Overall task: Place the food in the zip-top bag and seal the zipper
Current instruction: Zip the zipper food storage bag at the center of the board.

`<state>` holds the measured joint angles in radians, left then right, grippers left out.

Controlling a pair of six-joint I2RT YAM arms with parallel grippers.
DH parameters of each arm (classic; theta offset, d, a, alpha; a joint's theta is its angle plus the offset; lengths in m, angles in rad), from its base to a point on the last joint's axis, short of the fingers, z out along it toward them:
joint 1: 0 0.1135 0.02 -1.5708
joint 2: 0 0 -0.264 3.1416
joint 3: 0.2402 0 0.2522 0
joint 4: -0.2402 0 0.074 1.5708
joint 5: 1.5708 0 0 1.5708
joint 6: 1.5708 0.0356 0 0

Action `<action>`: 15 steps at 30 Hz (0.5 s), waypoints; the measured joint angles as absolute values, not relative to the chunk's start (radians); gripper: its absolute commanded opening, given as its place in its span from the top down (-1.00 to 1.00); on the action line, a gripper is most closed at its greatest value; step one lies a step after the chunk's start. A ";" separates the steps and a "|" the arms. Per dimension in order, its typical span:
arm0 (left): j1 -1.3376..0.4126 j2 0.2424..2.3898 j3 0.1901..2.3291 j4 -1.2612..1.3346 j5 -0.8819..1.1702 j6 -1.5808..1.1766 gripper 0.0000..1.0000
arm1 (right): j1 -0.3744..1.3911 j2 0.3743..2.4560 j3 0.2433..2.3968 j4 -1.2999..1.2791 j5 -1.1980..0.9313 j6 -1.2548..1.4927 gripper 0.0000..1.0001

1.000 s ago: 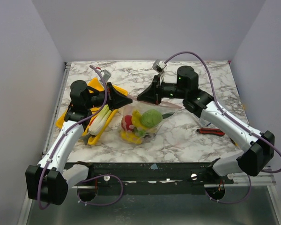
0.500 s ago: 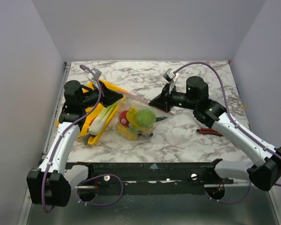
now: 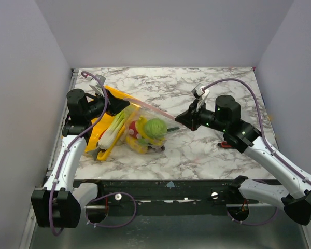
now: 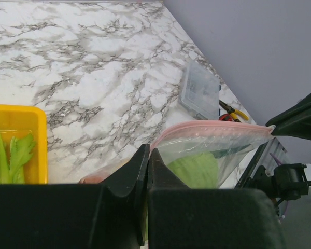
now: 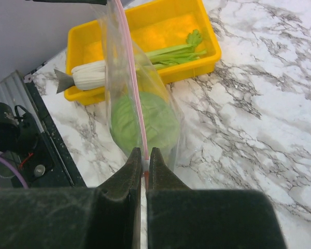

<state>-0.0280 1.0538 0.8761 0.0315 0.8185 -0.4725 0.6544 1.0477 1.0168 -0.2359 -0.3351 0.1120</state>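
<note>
Fingers of my right gripper are pressed together on the narrow pink zipper strip at one end of the clear floppy plastic zip-top bag. My left gripper is pressed together too, and it pinches the other corner of the bag's mouth. The bag hangs between them, with the strip pulled into a tight line above the white marble table.

Inside the bag I see a round pale green toy, a yellow oval toy and a small red piece. Thin green stalks with a white end lie outside it, in the yellow plastic tray.

I think two things could go wrong. If I pull my arms further apart, the thin plastic could slip out of one pinch, and the heavy food would drag the bag down and maybe spill. If I close the strip now, the stalks get left out.

From above I can see both arms, the whole strip and the yellow and red toys. I cannot see those two toys from either wrist. Only the right wrist shows the strip sitting right between my fingers. Only the left wrist shows a small clear flat box far off, with red and yellow tool handles behind it. I cannot tell from any view if the strip is pressed closed all along.
</note>
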 measured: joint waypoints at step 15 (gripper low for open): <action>-0.027 1.066 0.876 0.019 0.804 -0.490 1.00 | 0.654 0.990 0.977 -0.256 -0.257 0.125 0.39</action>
<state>-0.0265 1.0664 0.8764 0.0185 0.8040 -0.4896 0.6544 0.9897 0.9768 -0.2562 -0.2573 0.1246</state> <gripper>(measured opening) 0.008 0.074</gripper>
